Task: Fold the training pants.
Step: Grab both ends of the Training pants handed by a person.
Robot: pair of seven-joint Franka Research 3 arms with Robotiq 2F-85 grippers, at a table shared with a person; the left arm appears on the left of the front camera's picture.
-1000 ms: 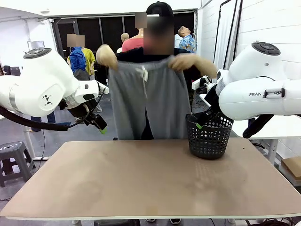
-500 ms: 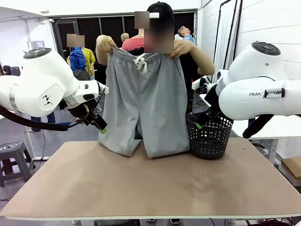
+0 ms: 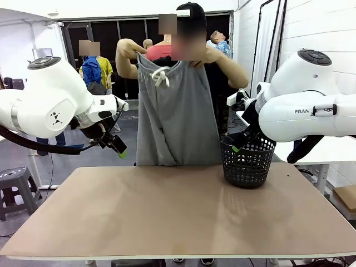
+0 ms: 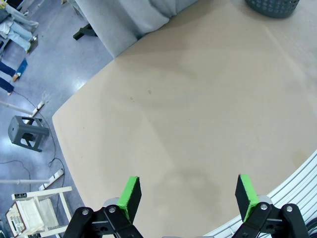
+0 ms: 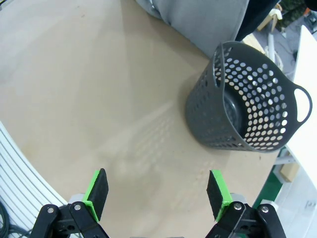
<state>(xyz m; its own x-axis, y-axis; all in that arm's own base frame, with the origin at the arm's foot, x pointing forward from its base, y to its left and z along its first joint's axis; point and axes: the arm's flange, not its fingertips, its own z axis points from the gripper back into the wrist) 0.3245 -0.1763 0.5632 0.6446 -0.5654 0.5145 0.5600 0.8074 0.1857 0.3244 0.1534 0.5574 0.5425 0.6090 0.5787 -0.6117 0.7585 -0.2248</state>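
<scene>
Across the table a person holds the light grey training pants [image 3: 175, 114] up by the waistband with both hands [image 3: 130, 51], the white drawstring dangling and the legs hanging down behind the far table edge. The cloth's lower part also shows at the top of the left wrist view as the pants [image 4: 124, 22] and in the right wrist view as the pants [image 5: 198, 20]. My left gripper [image 3: 118, 148] hovers open to the left of the pants, above the table; its own view shows the left gripper [image 4: 188, 196] with green pads apart over bare tabletop. My right gripper [image 3: 238, 144] hangs open beside the basket; the right gripper [image 5: 158, 193] holds nothing.
A black mesh basket [image 3: 247, 161] stands at the far right of the brown table [image 3: 178, 217], seen as the basket [image 5: 242, 111] from the right wrist. A grey stool [image 3: 14, 189] sits off the table's left side. Other people stand in the background.
The person has lifted the pants higher, so the legs that lay on the far table edge now hang clear behind it, and has gathered the waistband narrower. Both arms stayed still.
</scene>
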